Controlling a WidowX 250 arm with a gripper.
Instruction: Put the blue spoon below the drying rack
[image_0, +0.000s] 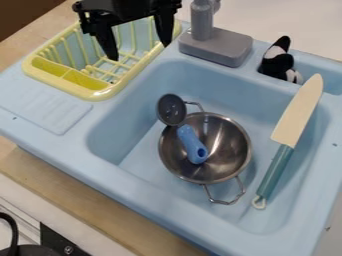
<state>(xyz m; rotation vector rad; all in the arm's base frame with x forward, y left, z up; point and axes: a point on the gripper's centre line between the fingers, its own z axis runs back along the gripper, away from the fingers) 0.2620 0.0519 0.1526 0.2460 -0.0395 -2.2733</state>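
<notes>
We've got a tan desk (67, 192), white surface (287, 25) upper right, dark brown patch (23, 15) upper left.

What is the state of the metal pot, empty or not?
Not empty: the blue spoon has its handle inside the pot, its dark head at the rim.

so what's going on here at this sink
The robot's gripper hangs over the yellow drying rack, fingers apart and holding nothing. The blue-handled spoon lies in the metal pot in the sink, its dark head at the pot's rim. It is meant to go below the rack but isn't there yet. Nobody is handling it.
</notes>
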